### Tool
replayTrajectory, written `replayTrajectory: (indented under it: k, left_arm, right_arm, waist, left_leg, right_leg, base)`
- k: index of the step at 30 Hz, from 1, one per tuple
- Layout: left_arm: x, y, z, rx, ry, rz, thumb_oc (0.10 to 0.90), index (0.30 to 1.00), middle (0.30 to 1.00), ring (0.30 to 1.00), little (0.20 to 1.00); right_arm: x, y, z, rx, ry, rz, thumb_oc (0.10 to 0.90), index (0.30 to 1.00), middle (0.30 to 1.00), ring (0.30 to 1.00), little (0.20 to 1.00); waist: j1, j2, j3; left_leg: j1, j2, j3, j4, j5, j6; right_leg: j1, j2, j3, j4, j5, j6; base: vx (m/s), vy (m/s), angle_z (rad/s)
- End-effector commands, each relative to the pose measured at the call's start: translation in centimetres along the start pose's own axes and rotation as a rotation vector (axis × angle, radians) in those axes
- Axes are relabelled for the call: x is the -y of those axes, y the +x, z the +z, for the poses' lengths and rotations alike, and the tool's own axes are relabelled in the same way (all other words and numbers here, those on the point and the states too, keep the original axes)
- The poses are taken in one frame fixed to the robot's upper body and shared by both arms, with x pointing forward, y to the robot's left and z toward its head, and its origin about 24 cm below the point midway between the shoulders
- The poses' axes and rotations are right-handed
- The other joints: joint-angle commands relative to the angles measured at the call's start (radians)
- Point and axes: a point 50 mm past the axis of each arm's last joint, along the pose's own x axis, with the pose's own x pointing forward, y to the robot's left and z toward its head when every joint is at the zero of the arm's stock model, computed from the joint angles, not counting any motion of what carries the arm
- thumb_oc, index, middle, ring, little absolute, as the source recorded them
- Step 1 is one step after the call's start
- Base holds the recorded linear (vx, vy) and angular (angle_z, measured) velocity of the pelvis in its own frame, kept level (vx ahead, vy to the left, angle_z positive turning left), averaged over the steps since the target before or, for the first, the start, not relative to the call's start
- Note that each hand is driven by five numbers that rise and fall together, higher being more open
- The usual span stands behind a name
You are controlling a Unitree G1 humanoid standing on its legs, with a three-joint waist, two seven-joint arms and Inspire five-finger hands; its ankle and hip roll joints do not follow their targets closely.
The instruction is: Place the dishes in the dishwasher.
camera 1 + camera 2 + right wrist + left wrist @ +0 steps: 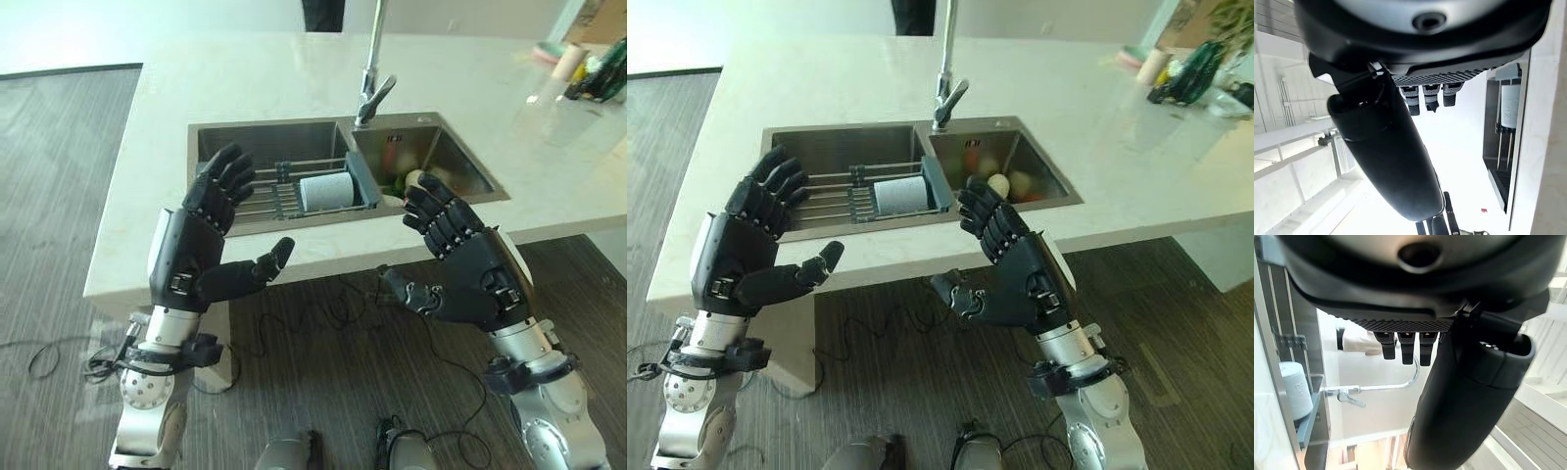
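Steel sink [460, 157] with two basins; left hand [191, 250] and right hand [470, 269] both spread, empty.

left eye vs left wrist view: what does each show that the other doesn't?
Left eye alone: the right robot hand, open, near the counter edge; the right steel sink basin with rounded items inside that I cannot identify; and bottles at the far right of the pale stone countertop.

Left wrist alone: the open left robot hand from very close, thumb and straight fingertips toward the sink.

Both: the white cylindrical cup on its side on the wire drying rack in the left basin, and the chrome tap.
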Motion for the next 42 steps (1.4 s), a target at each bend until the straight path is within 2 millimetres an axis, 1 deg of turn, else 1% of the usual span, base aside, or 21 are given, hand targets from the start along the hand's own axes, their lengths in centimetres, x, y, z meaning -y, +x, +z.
replayTrajectory:
  k: [1, 6, 7, 8, 9, 11, 12, 14, 16, 17, 20, 23, 25, 26, 27, 28, 29, 30, 33, 38, 42]
  left_arm:
    - [1.0, 1.3, 4.4, 0.288, 0.003, -0.043, 0.800, 0.900, 0.900, 0.900, 0.900]
    - [1.1, 1.2, 4.5, 0.311, -0.034, -0.017, 0.800, 0.900, 0.900, 0.900, 0.900]
    - [1.2, 1.1, 4.5, 0.313, -0.041, -0.016, 0.800, 0.900, 0.900, 0.900, 0.900]
    - [1.1, 0.8, 4.6, 0.316, -0.052, -0.010, 0.800, 0.900, 0.900, 0.900, 0.900]
    - [1.2, 0.4, 4.7, 0.324, -0.058, 0.001, 0.800, 0.900, 0.900, 0.900, 0.900]
    - [1.2, 0.2, 4.7, 0.330, -0.068, 0.001, 0.800, 0.900, 0.900, 0.900, 0.900]
    - [1.1, 0.0, 4.7, 0.333, -0.075, -0.010, 0.800, 0.900, 0.900, 0.900, 0.900]
    - [1.1, -0.3, 4.7, 0.338, -0.074, -0.024, 0.800, 0.900, 0.900, 0.900, 0.900]
    - [1.2, -0.4, 4.8, 0.350, -0.070, -0.035, 0.800, 0.900, 0.900, 0.900, 0.900]
    - [1.4, -0.2, 4.8, 0.357, -0.073, -0.040, 0.800, 0.900, 0.900, 0.900, 0.900]
    - [1.5, 1.2, 4.9, 0.378, -0.070, -0.044, 0.800, 0.900, 0.900, 0.900, 0.900]
    - [1.5, 1.9, 5.1, 0.396, -0.066, -0.054, 0.800, 0.900, 0.900, 0.900, 0.900]
    - [1.7, 2.2, 5.3, 0.417, -0.063, -0.076, 0.800, 0.900, 0.900, 0.900, 0.900]
    - [1.7, 2.2, 5.3, 0.417, -0.057, -0.082, 0.800, 0.900, 0.900, 0.900, 0.900]
    - [1.8, 2.3, 5.2, 0.411, -0.061, -0.083, 0.800, 0.900, 0.900, 0.900, 0.900]
    - [1.8, 2.4, 5.1, 0.410, -0.062, -0.083, 0.800, 0.900, 0.900, 0.900, 0.900]
    - [1.8, 2.6, 5.2, 0.420, -0.071, -0.088, 0.800, 0.900, 0.900, 0.900, 0.900]
    - [1.7, 2.7, 5.4, 0.440, -0.081, -0.095, 0.800, 0.900, 0.900, 0.900, 0.900]
    - [1.6, 2.1, 6.2, 0.459, -0.092, -0.062, 0.800, 0.900, 0.900, 0.900, 0.900]
    - [2.3, 1.5, 6.7, 0.498, -0.108, -0.050, 0.800, 0.900, 0.900, 0.900, 0.900]
    - [2.2, 1.7, 6.9, 0.508, -0.105, -0.051, 0.800, 0.900, 0.900, 0.900, 0.900]
  right_arm:
    - [0.3, 1.8, 3.4, 0.229, -0.071, 0.024, 0.800, 0.900, 0.900, 0.900, 0.900]
    - [0.7, 1.5, 3.9, 0.215, -0.109, 0.056, 0.800, 0.900, 0.900, 0.900, 0.900]
    - [0.8, 1.4, 4.0, 0.210, -0.115, 0.063, 0.800, 0.900, 0.900, 0.900, 0.900]
    - [1.0, 1.0, 4.2, 0.203, -0.131, 0.077, 0.800, 0.900, 0.900, 0.900, 0.900]
    - [0.9, 0.7, 4.3, 0.199, -0.143, 0.109, 0.800, 0.900, 0.900, 0.900, 0.900]
    - [0.8, 0.6, 4.4, 0.197, -0.150, 0.120, 0.800, 0.900, 0.900, 0.900, 0.900]
    - [0.7, 0.8, 4.3, 0.197, -0.154, 0.115, 0.800, 0.900, 0.900, 0.900, 0.900]
    - [0.5, 1.2, 4.1, 0.204, -0.158, 0.113, 0.800, 0.900, 0.900, 0.900, 0.900]
    - [0.2, 1.2, 4.2, 0.222, -0.161, 0.117, 0.800, 0.900, 0.900, 0.900, 0.900]
    - [0.1, 1.2, 4.3, 0.231, -0.167, 0.113, 0.800, 0.900, 0.900, 0.900, 0.900]
    - [-0.1, 1.5, 4.7, 0.267, -0.180, 0.103, 0.800, 0.900, 0.900, 0.900, 0.900]
    - [-0.2, 1.5, 5.0, 0.295, -0.170, 0.096, 0.800, 0.900, 0.900, 0.900, 0.900]
    - [-0.5, 1.7, 4.8, 0.317, -0.178, 0.085, 0.800, 0.900, 0.900, 0.900, 0.900]
    - [-0.5, 1.7, 4.7, 0.319, -0.180, 0.083, 0.800, 0.900, 0.900, 0.900, 0.900]
    - [-0.7, 1.7, 4.5, 0.316, -0.174, 0.084, 0.800, 0.900, 0.900, 0.900, 0.900]
    - [-0.9, 1.8, 4.4, 0.311, -0.180, 0.087, 0.800, 0.900, 0.900, 0.900, 0.900]
    - [-0.8, 1.9, 4.3, 0.310, -0.184, 0.084, 0.800, 0.900, 0.900, 0.900, 0.900]
    - [-0.6, 2.0, 4.4, 0.319, -0.173, 0.081, 0.800, 0.900, 0.900, 0.900, 0.900]
    - [-0.6, 2.1, 5.0, 0.311, -0.168, 0.120, 0.800, 0.900, 0.900, 0.900, 0.900]
    - [-1.8, 2.0, 6.0, 0.358, -0.169, 0.182, 0.800, 0.900, 0.900, 0.900, 0.900]
    - [-2.1, 2.0, 6.3, 0.388, -0.164, 0.190, 0.800, 0.900, 0.900, 0.900, 0.900]
  waist:
    - [-0.006, 0.007, -0.094]
    - [-0.015, -0.005, -0.099]
    - [-0.013, -0.010, -0.101]
    - [-0.002, -0.028, -0.095]
    - [0.011, -0.044, -0.078]
    - [0.014, -0.048, -0.069]
    - [0.021, -0.047, -0.065]
    - [0.022, -0.013, -0.067]
    - [0.025, 0.020, -0.078]
    - [0.026, 0.023, -0.081]
    - [0.020, 0.024, -0.097]
    - [0.011, 0.029, -0.106]
    - [0.002, 0.060, -0.094]
    - [0.001, 0.065, -0.085]
    - [0.001, 0.063, -0.084]
    - [0.002, 0.056, -0.088]
    - [0.002, 0.049, -0.093]
    - [0.001, 0.037, -0.088]
    - [0.011, 0.007, -0.095]
    - [0.009, 0.006, -0.123]
    - [0.000, 0.013, -0.130]
  left_leg:
    - [0.163, 0.039, 0.022, -0.097, -0.118, -0.053]
    - [0.205, 0.059, 0.048, -0.097, -0.107, -0.080]
    - [0.212, 0.058, 0.047, -0.097, -0.075, -0.089]
    - [0.230, 0.047, 0.042, -0.097, 0.032, -0.113]
    - [0.172, 0.038, 0.039, 0.026, 0.079, -0.129]
    - [0.131, 0.045, 0.052, 0.040, 0.065, -0.121]
    - [0.158, 0.045, 0.066, -0.075, 0.049, -0.110]
    - [0.117, 0.066, 0.038, -0.097, -0.005, -0.113]
    - [0.043, 0.078, -0.030, -0.097, 0.010, -0.144]
    - [0.035, 0.076, -0.040, -0.097, 0.021, -0.149]
    - [0.040, 0.048, -0.071, -0.097, -0.008, -0.122]
    - [0.057, 0.043, -0.064, -0.097, -0.028, -0.100]
    - [0.077, 0.044, -0.083, -0.097, -0.038, -0.062]
    - [0.084, 0.037, -0.091, -0.097, -0.042, -0.051]
    - [0.087, 0.022, -0.098, -0.097, -0.047, -0.037]
    - [0.085, 0.014, -0.102, -0.097, -0.049, -0.035]
    - [0.085, 0.013, -0.109, -0.097, -0.050, -0.039]
    - [0.091, 0.011, -0.100, -0.097, -0.053, -0.044]
    - [0.096, 0.019, -0.062, -0.097, -0.055, -0.054]
    - [0.081, 0.058, 0.001, -0.097, -0.062, -0.077]
    - [0.074, 0.060, 0.003, -0.097, -0.071, -0.077]
  right_leg:
    - [0.014, 0.053, -0.046, -0.052, 0.000, -0.002]
    - [0.042, 0.071, -0.059, -0.052, -0.029, -0.039]
    - [0.046, 0.071, -0.060, -0.052, -0.035, -0.047]
    - [0.066, 0.063, -0.054, -0.052, -0.051, -0.064]
    - [0.090, 0.053, -0.048, -0.052, -0.062, -0.082]
    - [0.102, 0.055, -0.047, -0.052, -0.066, -0.084]
    - [0.113, 0.062, -0.041, -0.052, -0.073, -0.076]
    - [0.118, 0.101, -0.038, -0.052, -0.079, -0.066]
    - [0.121, 0.141, -0.027, -0.052, -0.091, -0.063]
    - [0.125, 0.145, -0.025, -0.052, -0.097, -0.064]
    - [0.144, 0.117, -0.031, -0.052, -0.105, -0.051]
    - [0.166, 0.089, -0.054, -0.052, -0.091, -0.035]
    - [0.214, 0.099, -0.097, -0.036, 0.023, -0.030]
    - [0.194, 0.091, -0.095, 0.045, 0.042, -0.034]
    - [0.165, 0.089, -0.068, 0.140, 0.045, -0.046]
    - [0.160, 0.097, -0.055, 0.102, 0.040, -0.050]
    - [0.172, 0.112, -0.052, -0.007, 0.027, -0.051]
    - [0.156, 0.105, -0.045, -0.052, -0.009, -0.050]
    - [0.140, 0.101, 0.001, -0.052, -0.081, -0.039]
    - [0.116, 0.111, 0.000, -0.052, -0.107, -0.046]
    - [0.100, 0.109, 0.008, -0.052, -0.095, -0.041]
  base:
    - [0.18, -0.216, 0.02]
    - [0.17, -0.197, 0.03]
    - [0.21, -0.206, 0.16]
    - [0.21, -0.223, 0.10]
    - [0.20, -0.192, 0.13]
    - [0.13, -0.044, 0.09]
    - [0.14, 0.063, 0.23]
    - [0.11, 0.139, 0.33]
    - [0.14, 0.169, 0.18]
    - [0.17, 0.153, -0.14]
    - [0.23, 0.290, -0.15]
    - [0.21, 0.279, -0.12]
    - [0.27, 0.351, -0.02]
    - [0.23, 0.277, 0.02]
    - [0.19, 0.146, -0.11]
    - [0.21, -0.023, -0.03]
    - [0.16, -0.198, -0.03]
    - [0.19, -0.261, 0.12]
    - [0.11, -0.227, -0.16]
    - [0.07, -0.093, -0.10]
    - [0.02, -0.002, 0.01]
